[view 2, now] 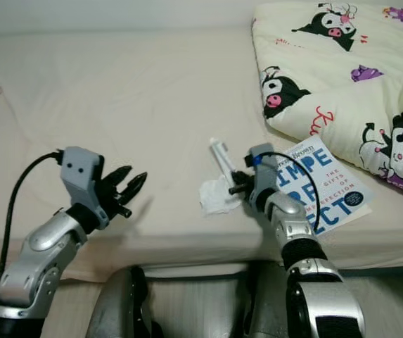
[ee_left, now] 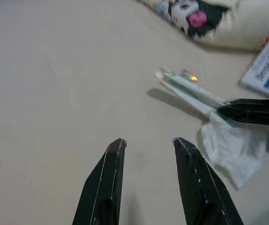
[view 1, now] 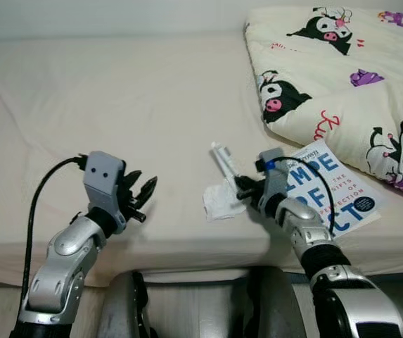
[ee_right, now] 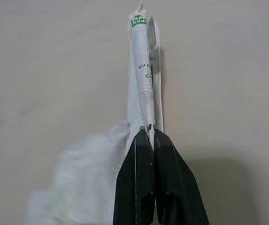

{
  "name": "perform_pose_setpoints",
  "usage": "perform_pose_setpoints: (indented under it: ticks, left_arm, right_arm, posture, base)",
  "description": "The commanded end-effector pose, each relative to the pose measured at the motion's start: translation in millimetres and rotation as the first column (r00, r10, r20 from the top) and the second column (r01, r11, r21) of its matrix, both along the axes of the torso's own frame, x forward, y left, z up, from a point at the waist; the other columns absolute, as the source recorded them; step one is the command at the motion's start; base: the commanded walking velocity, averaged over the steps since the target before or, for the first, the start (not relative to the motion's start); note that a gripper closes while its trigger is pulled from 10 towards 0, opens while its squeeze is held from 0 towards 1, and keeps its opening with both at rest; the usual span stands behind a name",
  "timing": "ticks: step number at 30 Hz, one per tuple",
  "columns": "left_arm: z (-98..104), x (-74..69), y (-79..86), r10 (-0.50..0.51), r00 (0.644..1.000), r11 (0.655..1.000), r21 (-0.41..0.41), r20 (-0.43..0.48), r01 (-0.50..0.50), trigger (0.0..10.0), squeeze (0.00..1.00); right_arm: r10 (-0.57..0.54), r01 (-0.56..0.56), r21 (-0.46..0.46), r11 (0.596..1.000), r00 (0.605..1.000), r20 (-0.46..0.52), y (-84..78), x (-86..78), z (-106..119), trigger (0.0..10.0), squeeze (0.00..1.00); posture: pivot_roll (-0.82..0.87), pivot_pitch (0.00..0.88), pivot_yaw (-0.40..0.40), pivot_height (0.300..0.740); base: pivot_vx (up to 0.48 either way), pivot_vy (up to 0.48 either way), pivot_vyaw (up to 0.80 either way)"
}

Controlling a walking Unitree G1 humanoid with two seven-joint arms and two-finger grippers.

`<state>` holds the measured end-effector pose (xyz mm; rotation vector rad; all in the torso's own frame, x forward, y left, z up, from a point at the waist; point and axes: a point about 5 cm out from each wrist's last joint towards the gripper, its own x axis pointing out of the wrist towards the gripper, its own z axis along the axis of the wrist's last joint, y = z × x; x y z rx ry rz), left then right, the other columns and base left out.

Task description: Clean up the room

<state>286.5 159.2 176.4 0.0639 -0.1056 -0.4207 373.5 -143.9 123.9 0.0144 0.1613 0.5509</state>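
Observation:
A flat white paper wrapper [view 1: 224, 161] with green print sticks up from a beige bed [view 1: 152, 105], pinched at its near end by my right gripper [view 1: 242, 186], which is shut on it [ee_right: 144, 136]. A crumpled white tissue [view 1: 220, 201] lies right beside that gripper on the sheet. My left gripper [view 1: 143, 193] hovers over bare sheet to the left, open and holding nothing; its fingers [ee_left: 111, 173] point toward the wrapper [ee_left: 188, 86] and tissue [ee_left: 233, 145].
A blue and white book [view 1: 331, 186] lies under my right forearm near the bed's front edge. A cream cartoon-print quilt [view 1: 342, 77] is bunched at the back right. The left and middle of the bed is bare sheet.

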Motion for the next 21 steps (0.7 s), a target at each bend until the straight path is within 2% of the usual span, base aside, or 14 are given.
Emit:
perform_pose_setpoints:
  ticks: [1,4,5,7,12,13,19,21]
  left_arm:
    - [-9,-2.5,2.3,0.020,1.000,1.000,0.013,-0.024,-0.020,10.0,0.00]
    - [-13,-3.8,6.9,0.058,0.998,0.998,0.016,-0.026,-0.058,10.0,0.00]
    - [-13,-3.8,6.9,0.058,0.998,0.998,0.016,-0.026,-0.058,10.0,0.00]
    - [-16,-5.5,11.6,0.085,0.996,0.996,0.017,-0.031,-0.084,10.0,0.00]
    - [-19,-7.2,15.5,0.104,0.994,0.994,0.020,-0.037,-0.104,10.0,0.00]
    - [-21,-9.4,18.2,0.120,0.992,0.993,0.023,-0.041,-0.119,10.0,0.00]
    - [-22,-10.6,19.2,0.126,0.991,0.992,0.025,-0.042,-0.125,10.0,0.00]
    - [-23,-11.0,18.8,0.129,0.990,0.992,0.025,-0.049,-0.128,10.0,0.00]
  right_arm:
    - [0.033,-0.032,0.016,0.999,0.999,-0.037,8.1,-5.2,-11,0.0,0.00]
    - [0.070,-0.068,0.039,0.997,0.997,-0.042,23.9,-5.5,-12,0.0,0.00]
    - [0.070,-0.068,0.039,0.997,0.997,-0.042,23.9,-5.5,-12,0.0,0.00]
    - [0.104,-0.100,0.079,0.992,0.993,-0.047,39.2,-5.6,-9,0.0,0.00]
    - [0.139,-0.133,0.115,0.984,0.989,-0.045,54.6,-6.2,-5,0.0,0.00]
    - [0.168,-0.161,0.141,0.977,0.985,-0.035,69.1,-5.8,-1,0.0,0.00]
    - [0.178,-0.171,0.155,0.973,0.984,-0.031,76.5,-5.3,2,0.0,0.00]
    - [0.175,-0.167,0.190,0.967,0.984,-0.023,82.3,-3.3,7,0.0,0.00]
  posture:
    - [0.08,0.194,0.024,0.543]
    - [0.08,0.196,0.005,0.543]
    - [0.08,0.196,0.005,0.543]
    - [0.08,0.198,-0.008,0.543]
    - [0.09,0.200,-0.021,0.543]
    - [0.09,0.203,-0.029,0.543]
    - [0.09,0.203,-0.031,0.543]
    - [0.10,0.201,-0.030,0.543]
  base:
    - [0.000,0.000,0.00]
    - [0.000,0.000,0.00]
    - [0.000,0.000,0.00]
    - [0.000,0.000,0.00]
    - [0.000,0.000,0.00]
    - [0.000,0.000,0.00]
    - [0.000,0.000,0.00]
    - [0.000,0.000,0.00]
